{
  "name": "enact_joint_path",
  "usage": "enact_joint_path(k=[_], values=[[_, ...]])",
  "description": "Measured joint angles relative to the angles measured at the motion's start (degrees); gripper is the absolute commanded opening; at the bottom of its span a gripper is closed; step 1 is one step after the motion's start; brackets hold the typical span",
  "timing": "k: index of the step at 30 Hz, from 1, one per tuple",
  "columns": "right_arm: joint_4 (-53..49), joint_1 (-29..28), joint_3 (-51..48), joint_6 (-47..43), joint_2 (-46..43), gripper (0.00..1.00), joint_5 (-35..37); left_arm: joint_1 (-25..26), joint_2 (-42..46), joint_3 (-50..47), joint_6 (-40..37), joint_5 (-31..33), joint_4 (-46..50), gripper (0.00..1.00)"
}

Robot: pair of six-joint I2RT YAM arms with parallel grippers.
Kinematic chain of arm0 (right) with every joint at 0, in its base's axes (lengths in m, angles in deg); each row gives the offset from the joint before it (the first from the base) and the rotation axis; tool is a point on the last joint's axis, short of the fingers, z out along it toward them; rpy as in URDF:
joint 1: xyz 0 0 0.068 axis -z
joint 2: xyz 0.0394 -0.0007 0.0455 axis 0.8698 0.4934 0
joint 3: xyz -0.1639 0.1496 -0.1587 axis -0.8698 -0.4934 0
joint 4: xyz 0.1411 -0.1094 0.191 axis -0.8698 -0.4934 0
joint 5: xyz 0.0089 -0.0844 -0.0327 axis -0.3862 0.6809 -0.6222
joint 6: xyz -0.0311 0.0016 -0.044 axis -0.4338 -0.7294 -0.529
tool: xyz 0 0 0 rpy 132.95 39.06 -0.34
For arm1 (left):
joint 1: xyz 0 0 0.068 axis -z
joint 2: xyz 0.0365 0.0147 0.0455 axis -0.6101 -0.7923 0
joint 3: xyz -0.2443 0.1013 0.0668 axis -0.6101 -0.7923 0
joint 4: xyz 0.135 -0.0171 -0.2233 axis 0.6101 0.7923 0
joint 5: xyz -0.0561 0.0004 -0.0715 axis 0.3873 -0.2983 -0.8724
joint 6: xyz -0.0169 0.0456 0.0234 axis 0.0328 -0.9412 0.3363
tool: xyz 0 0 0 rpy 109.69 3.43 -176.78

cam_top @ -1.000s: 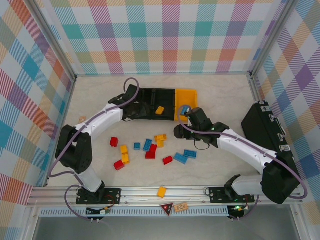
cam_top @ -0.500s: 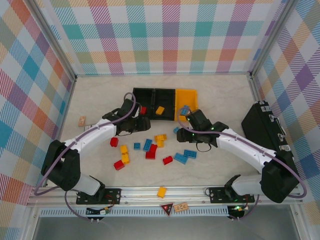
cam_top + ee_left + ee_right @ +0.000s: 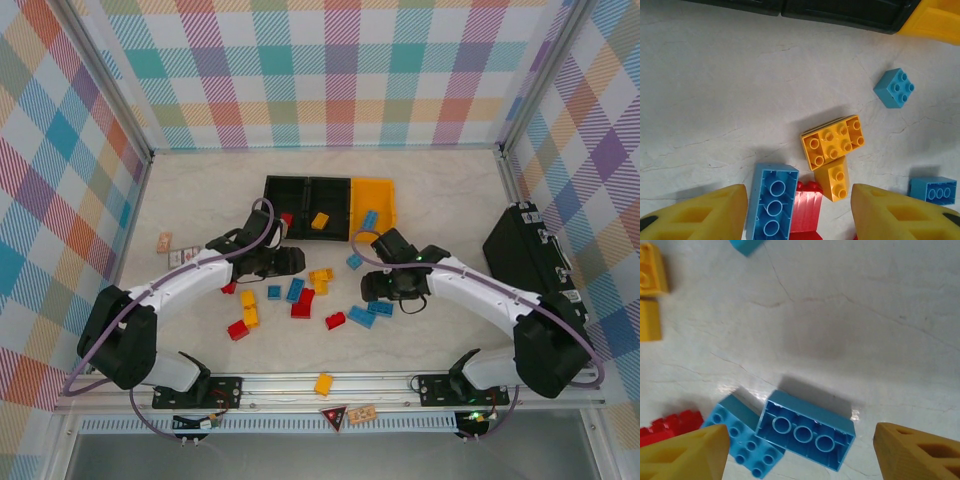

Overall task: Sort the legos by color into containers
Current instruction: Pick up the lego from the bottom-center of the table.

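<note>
**Jaws apart, nothing held**

A single yellow-orange brick lies nearest, by the rail. Mid-table, the legos lie scattered. The left gripper hangs over them, fingers apart and empty. To its right, the right gripper, spread wide and empty, hangs above an upturned blue brick. Farthest, the containers hold a red, a yellow-orange and a blue brick, one per bin.
</note>
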Motion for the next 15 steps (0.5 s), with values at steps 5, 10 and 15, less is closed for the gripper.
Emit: enact_joint_path(k=[5,10,15], values=[[0.0,0.0,-0.81,3.34,2.64,0.99,-1.51,0.2,-0.5,-0.39,0.87,-0.44,-1.09,0.57],[0.98,-0.07,-0.81,6.47,4.98,0.96,-1.97,0.22,-0.81,-1.07,1.27,-0.42,-1.29,0.57],[1.27,-0.26,-0.79,8.61,8.74,0.83,-1.95,0.33,-0.81,-1.38,1.79,-0.37,-1.51,0.57]])
